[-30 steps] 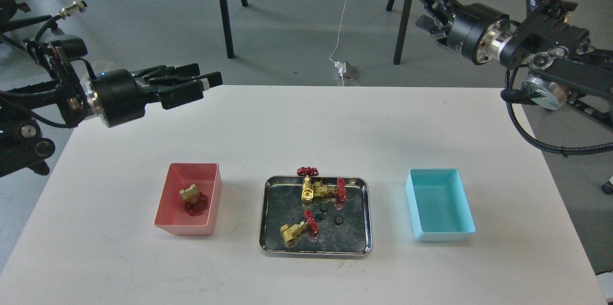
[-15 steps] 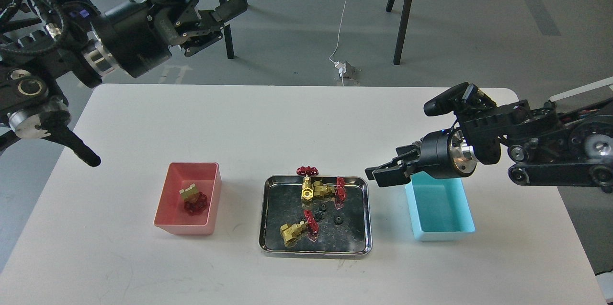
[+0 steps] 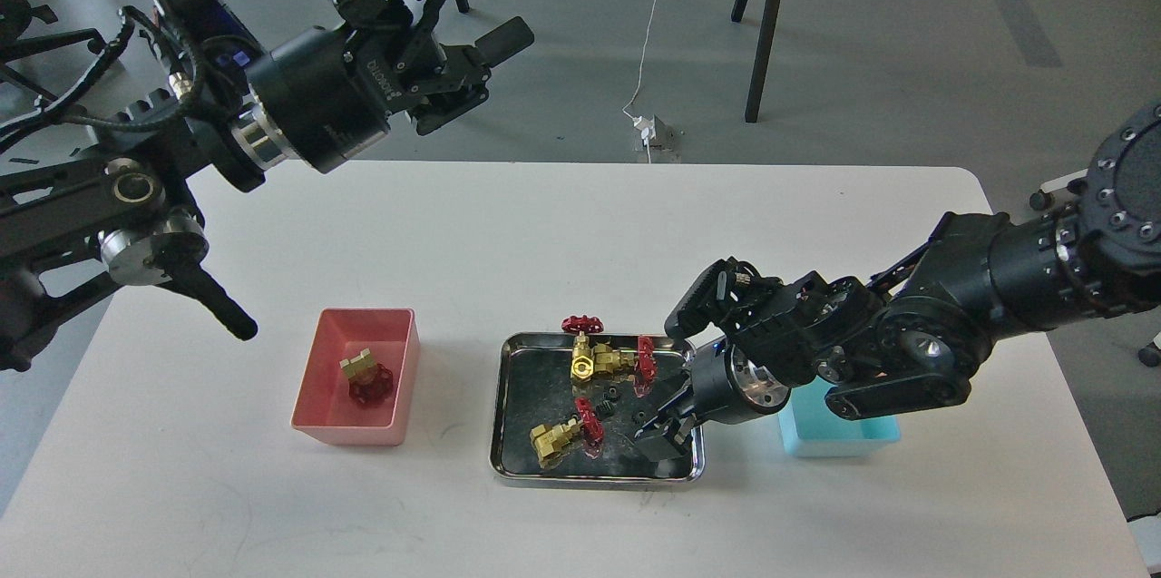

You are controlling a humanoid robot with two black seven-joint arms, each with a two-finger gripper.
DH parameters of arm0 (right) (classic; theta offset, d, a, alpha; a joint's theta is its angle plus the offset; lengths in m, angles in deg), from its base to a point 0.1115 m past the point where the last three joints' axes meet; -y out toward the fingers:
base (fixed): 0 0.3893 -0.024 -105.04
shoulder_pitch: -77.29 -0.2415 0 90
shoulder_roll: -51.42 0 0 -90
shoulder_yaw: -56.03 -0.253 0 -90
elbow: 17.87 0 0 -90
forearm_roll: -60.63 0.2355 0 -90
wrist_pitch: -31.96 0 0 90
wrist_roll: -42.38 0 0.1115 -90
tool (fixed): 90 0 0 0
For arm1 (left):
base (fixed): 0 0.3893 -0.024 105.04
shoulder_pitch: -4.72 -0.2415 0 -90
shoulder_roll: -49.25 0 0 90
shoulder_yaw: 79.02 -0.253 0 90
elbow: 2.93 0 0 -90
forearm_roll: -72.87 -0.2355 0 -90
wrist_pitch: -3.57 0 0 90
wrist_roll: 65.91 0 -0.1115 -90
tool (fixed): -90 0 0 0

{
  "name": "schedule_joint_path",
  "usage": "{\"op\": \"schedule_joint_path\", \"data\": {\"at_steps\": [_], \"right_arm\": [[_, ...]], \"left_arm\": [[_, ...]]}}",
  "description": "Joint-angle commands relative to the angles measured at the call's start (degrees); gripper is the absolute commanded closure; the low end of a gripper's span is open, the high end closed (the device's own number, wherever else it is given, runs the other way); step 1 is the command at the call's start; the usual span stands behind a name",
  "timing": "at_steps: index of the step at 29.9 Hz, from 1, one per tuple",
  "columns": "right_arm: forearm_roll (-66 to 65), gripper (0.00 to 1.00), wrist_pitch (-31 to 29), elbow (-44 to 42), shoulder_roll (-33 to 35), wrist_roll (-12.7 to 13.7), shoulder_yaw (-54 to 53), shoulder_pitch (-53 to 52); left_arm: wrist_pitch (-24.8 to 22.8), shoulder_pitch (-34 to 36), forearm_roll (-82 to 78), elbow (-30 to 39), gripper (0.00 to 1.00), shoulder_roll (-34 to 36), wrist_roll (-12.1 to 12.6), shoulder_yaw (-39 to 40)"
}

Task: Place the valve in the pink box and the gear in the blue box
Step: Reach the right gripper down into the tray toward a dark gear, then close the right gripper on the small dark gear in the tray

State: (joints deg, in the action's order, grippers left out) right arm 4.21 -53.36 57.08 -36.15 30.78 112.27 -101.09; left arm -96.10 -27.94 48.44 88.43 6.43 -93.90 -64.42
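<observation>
- While our right gripper (image 3: 655,433) reached down into the steel tray (image 3: 508,469), its fingertips sat at the spot of one black gear (image 3: 639,419), which was mostly hidden beside them; we could not tell whether the fingers were parted or closed on it; a second gear (image 3: 612,394) lay just beyond, near the tray's middle.
- Our right arm came in low from the right edge, bent across the blue box (image 3: 839,437) and covering most of it.
- One valve (image 3: 365,376) lay inside the pink box (image 3: 313,406), well apart from both grippers; three more valves stayed on the tray.
- Our left gripper (image 3: 472,24) was raised high beyond the table's (image 3: 453,224) far left edge, its fingers spread wide and holding nothing.
</observation>
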Motion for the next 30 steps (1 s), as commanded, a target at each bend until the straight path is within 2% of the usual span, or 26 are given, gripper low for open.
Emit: {"op": "schedule_joint_path", "data": {"at_steps": [1, 11, 30], "right_arm": [[0.1, 0.38, 0.5, -2.8, -2.4, 0.3, 0.5, 1.2], [0.3, 0.43, 0.7, -6.0, -2.4, 1.8, 0.9, 3.2], [4.4, 0.44, 2.6, -8.7, -2.4, 1.8, 1.0, 7.5]], "left_arm": [[-0.1, -3.4, -0.1, 0.0, 0.08, -0.1, 0.0, 2.2], [-0.2, -6.0, -0.2, -0.2, 0.06, -0.9, 0.0, 3.6], [-0.2, -7.0, -0.4, -0.8, 0.06, -1.7, 0.0, 3.6]]}}
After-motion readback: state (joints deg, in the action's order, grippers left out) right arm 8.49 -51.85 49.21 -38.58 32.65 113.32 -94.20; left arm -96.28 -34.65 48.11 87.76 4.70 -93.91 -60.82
